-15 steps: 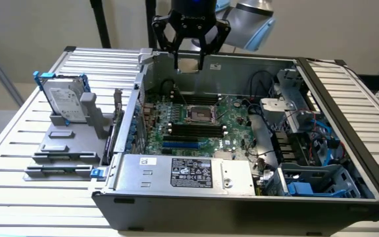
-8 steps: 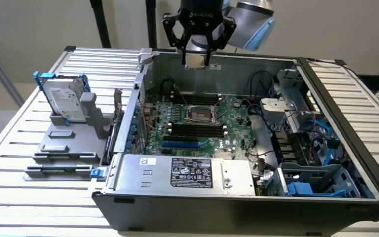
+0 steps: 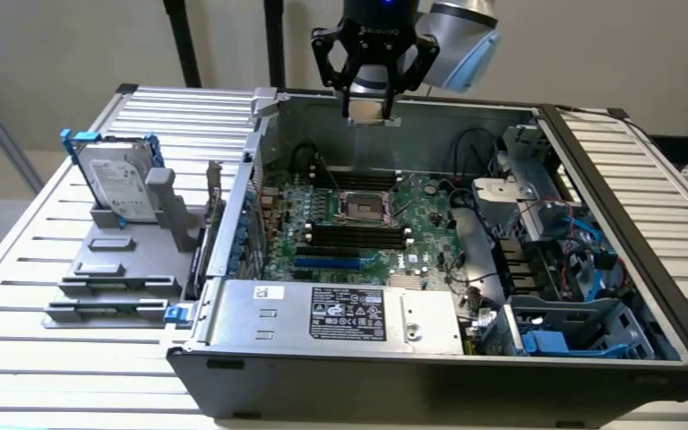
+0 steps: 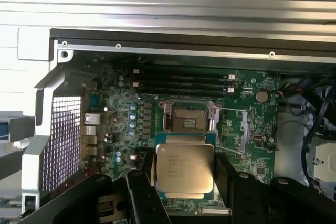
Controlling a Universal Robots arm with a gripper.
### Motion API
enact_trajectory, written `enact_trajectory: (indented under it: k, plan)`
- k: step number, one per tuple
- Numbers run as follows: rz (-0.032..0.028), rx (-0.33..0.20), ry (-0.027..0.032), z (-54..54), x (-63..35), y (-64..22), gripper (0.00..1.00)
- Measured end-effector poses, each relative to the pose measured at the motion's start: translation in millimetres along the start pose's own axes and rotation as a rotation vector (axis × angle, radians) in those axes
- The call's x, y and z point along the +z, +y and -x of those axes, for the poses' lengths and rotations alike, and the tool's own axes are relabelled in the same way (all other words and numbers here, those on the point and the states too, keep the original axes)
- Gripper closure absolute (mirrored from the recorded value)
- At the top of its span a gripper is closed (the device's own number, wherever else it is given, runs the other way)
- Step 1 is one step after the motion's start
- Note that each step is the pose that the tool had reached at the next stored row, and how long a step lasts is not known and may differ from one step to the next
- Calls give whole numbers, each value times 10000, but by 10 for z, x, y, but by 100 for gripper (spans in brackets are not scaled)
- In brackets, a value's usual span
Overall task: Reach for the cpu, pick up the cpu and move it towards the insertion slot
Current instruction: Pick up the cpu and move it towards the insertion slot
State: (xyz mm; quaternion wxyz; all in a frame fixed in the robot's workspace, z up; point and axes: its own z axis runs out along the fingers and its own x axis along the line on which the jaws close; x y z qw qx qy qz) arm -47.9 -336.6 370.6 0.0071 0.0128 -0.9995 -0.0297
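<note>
Pincer (image 3: 369, 112) hangs high over the far edge of the open computer case (image 3: 631, 354) in the exterior view, clenched on the cpu (image 3: 369, 111), which sits as a pale flat piece between the dark fingers. The chip is clear of the green motherboard (image 3: 422, 210), held in the air. Below the pincer and nearer the camera lies the insertion slot (image 3: 364, 208), a silver frame around a dark centre, with long black memory slots (image 3: 353, 236) just beyond it toward the camera. Far off to the exterior view's left of the pincer, outside the case, a silver hard drive (image 3: 117, 186) with blue rails stands upright in a grey holder on the slatted table (image 3: 33, 260). A power supply (image 3: 341, 315) with a label lies at the near wall of the case.

From the wrist view, the pincer (image 4: 185, 169) grips the cpu (image 4: 185, 168) by two opposite edges, black fingers (image 4: 227, 174) pressed against either side. The chip's silver lid with printed text faces the camera, its green rim showing around it. Past the held chip, on the motherboard (image 4: 252, 124), the insertion slot (image 4: 187, 117) stands uncovered; chip and socket are apart. Memory slots (image 4: 184, 81) run in a row beyond the socket.
</note>
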Motion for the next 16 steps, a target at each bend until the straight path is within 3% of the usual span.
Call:
enact_trajectory:
  k: [4, 8, 16]
  plan:
    - [-22, 122, -7, 41, 45, 17, 45]
    - [-116, 169, -20, 48, 84, 37, 45]
    - [-125, 169, -23, 48, 92, 39, 45]
